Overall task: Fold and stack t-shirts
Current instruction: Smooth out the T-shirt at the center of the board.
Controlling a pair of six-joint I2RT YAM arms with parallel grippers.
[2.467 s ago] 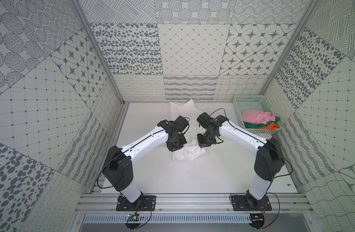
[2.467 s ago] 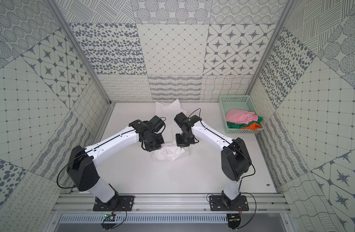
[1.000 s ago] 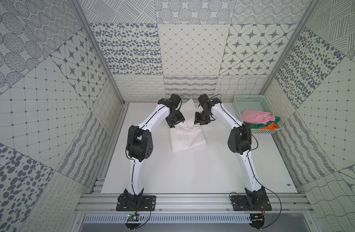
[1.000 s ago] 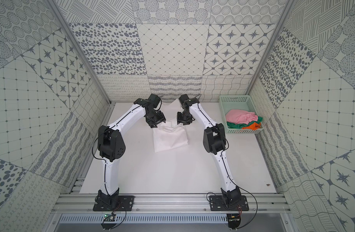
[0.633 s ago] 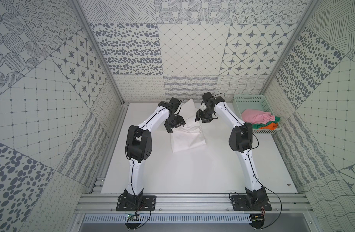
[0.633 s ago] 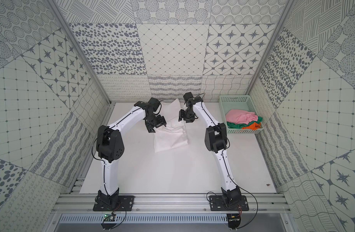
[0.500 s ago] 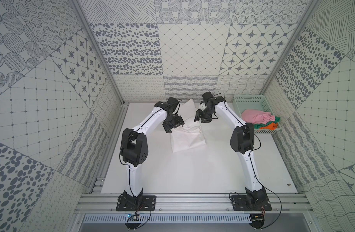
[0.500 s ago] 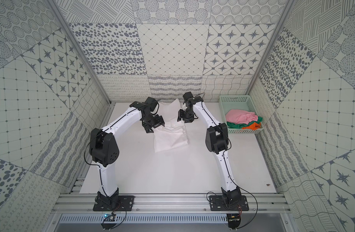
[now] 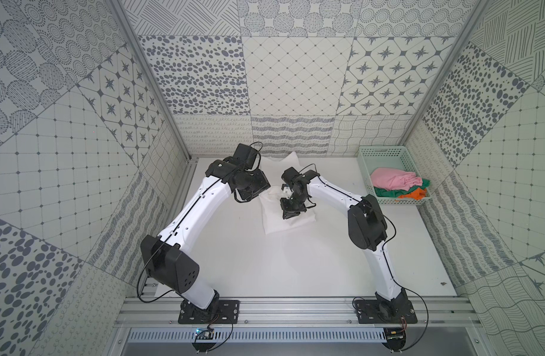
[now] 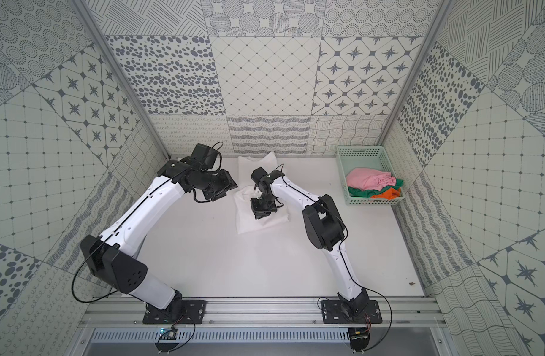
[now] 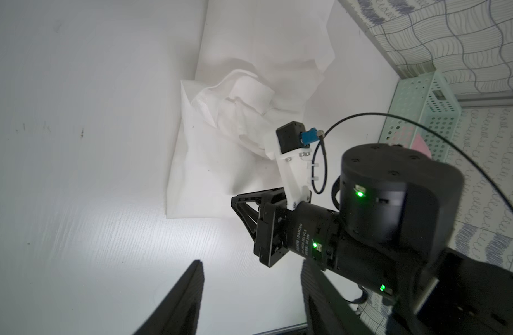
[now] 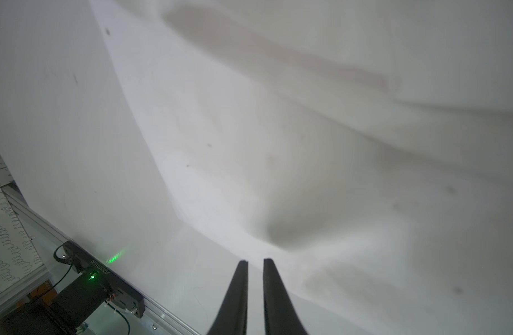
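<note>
White shirt (image 9: pixel 274 223) lies bunched mid-frame on the surface (image 9: pixel 296 265), right pincer (image 12: pixel 254 261) narrow on it with no cloth seen between, left pincer (image 11: pixel 249 278) wide and empty; risk: pulling now snags one layer, spoiling the fold.

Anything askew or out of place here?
The white t-shirt on the table is roughly folded: its far end is bunched and crumpled, its near part flat. The pink shirt, green shirt and orange shirt lie heaped in the basket. A dark speck sits near the table's front right corner.
</note>
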